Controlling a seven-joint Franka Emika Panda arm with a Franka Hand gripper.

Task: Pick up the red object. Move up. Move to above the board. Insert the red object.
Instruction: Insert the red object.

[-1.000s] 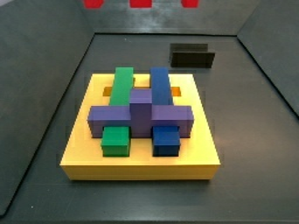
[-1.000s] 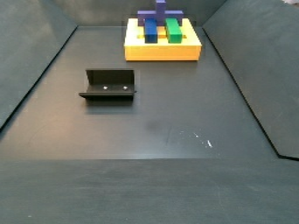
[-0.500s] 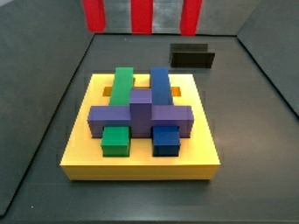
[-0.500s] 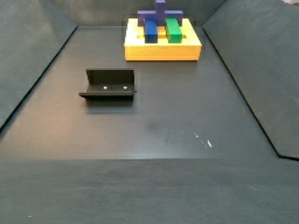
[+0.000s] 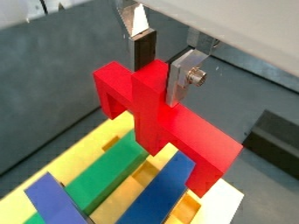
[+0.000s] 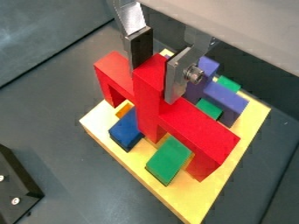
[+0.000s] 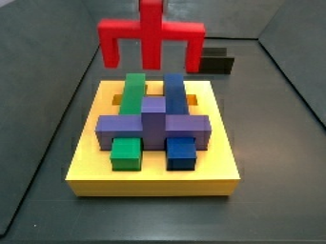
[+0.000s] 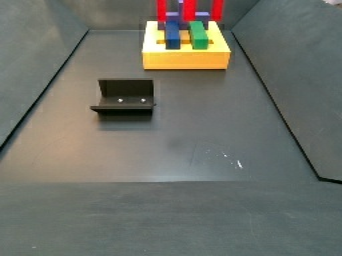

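In a wrist view the gripper (image 5: 162,59) grips the central stem of the red object (image 5: 158,118), its silver fingers (image 5: 184,77) pressed on either side of the stem. The red piece hangs above the board (image 5: 93,145), its bar running across and a leg at each end pointing down. Below it lie the green block (image 5: 103,176) and the blue block (image 5: 167,192) side by side on the yellow slab, with a purple block (image 5: 55,202) near the picture's edge.

In a wrist view from the opposite side the gripper (image 6: 156,59) again clamps the stem of the red object (image 6: 158,109), which is clear of the board (image 6: 212,200). A green block end (image 6: 170,162) and a blue block end (image 6: 125,130) show under the red bar, and the purple block (image 6: 222,92) lies beyond. The fixture (image 6: 17,186) stands on the floor apart from the board.

In a side view the red object (image 7: 152,35) hangs in the air over the far end of the board (image 7: 154,175), legs down, not touching the green block (image 7: 132,91) or the blue block (image 7: 173,91). The purple block (image 7: 154,128) crosses both. The fixture (image 7: 216,62) sits behind the board. Only the gripper's fingertips show, at the top edge of this picture.

In a side view from far off the red object (image 8: 191,9) shows at the top edge, just over the board (image 8: 186,58). The fixture (image 8: 126,98) stands well apart on the dark floor (image 8: 187,150)
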